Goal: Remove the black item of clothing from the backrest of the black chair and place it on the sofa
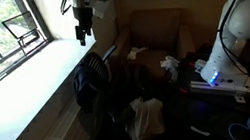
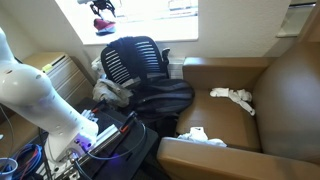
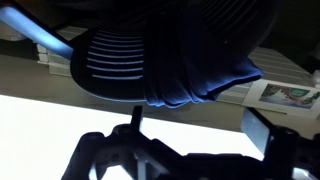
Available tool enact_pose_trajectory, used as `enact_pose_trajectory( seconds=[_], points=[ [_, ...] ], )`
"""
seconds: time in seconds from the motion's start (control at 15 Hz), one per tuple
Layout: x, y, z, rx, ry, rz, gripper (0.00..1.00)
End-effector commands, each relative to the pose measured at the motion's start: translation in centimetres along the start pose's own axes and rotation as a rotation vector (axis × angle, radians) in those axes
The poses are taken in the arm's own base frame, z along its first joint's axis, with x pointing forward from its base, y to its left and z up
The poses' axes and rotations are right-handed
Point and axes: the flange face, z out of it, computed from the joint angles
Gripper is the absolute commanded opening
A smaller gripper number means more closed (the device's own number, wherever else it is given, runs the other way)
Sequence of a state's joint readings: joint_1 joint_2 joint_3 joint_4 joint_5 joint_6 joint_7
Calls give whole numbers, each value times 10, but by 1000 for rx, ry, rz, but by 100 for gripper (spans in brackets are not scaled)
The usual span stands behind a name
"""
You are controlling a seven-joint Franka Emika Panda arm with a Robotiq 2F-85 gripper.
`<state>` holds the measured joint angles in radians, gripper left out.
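Observation:
The black chair stands under the window, next to the brown sofa. In the wrist view its slatted backrest fills the top, with the dark item of clothing draped over it. In an exterior view a dark cloth mass hangs by the chair's seat, towards the sofa arm. My gripper is open and empty. It hangs above the chair's backrest and touches nothing. It shows high up in both exterior views.
A bright window and its sill run beside the chair. White cloths lie on the sofa seat. The robot base with cables stands beside the sofa. A pale cloth hangs over the chair's armrest.

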<state>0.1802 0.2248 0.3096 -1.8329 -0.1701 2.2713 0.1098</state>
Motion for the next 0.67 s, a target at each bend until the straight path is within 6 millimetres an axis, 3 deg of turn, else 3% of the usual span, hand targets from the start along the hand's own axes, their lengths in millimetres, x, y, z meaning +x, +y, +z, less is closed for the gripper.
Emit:
enact_pose_trajectory(
  seconds=[0.0, 0.2, 0.4, 0.47, 0.6],
  points=[
    [21, -25, 38, 158, 9, -94, 100],
    [32, -77, 78, 272, -18, -209, 100],
    [31, -130, 105, 302, -136, -349, 100],
    [23, -113, 97, 281, -82, -278, 100],
    [24, -136, 110, 301, -121, -317, 100]
  ],
)
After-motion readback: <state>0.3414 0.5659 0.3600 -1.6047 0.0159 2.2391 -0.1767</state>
